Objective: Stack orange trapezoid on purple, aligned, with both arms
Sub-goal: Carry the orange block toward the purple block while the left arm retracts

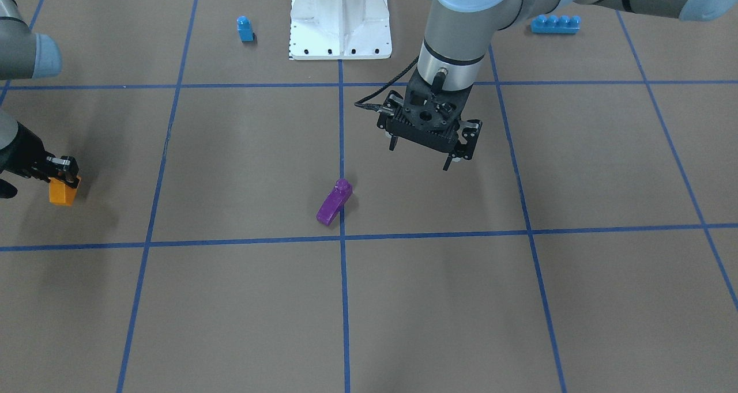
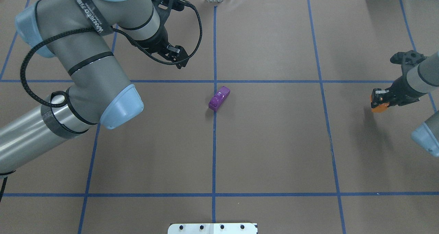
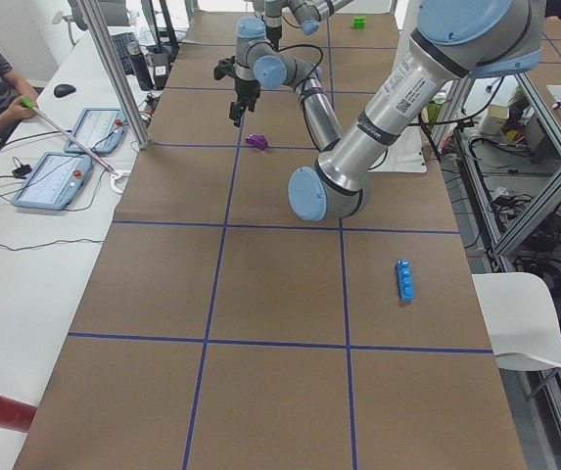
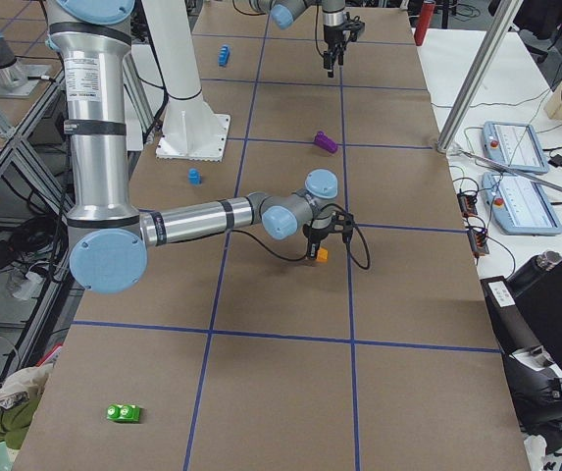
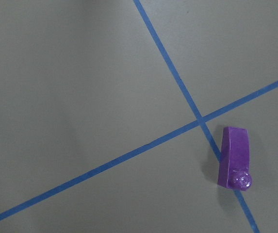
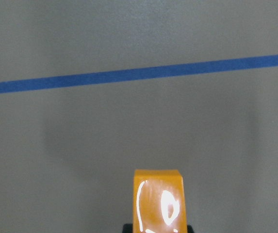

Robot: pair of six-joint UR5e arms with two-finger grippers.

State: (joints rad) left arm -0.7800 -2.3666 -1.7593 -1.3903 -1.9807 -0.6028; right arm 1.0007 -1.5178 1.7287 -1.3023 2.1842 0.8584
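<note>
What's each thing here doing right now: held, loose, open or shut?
orange trapezoid, clamped in right gripper
purple, lying loose, stud up
right gripper, shut on orange trapezoid
left gripper, open, empty, raised
small blue block, upright, untouched
blue brick, flat, untouched

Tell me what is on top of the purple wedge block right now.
Nothing: the purple wedge block lies bare on the table, its top uncovered. The orange trapezoid is far off, in the right gripper. What lies beneath the wedge is covered.
</note>
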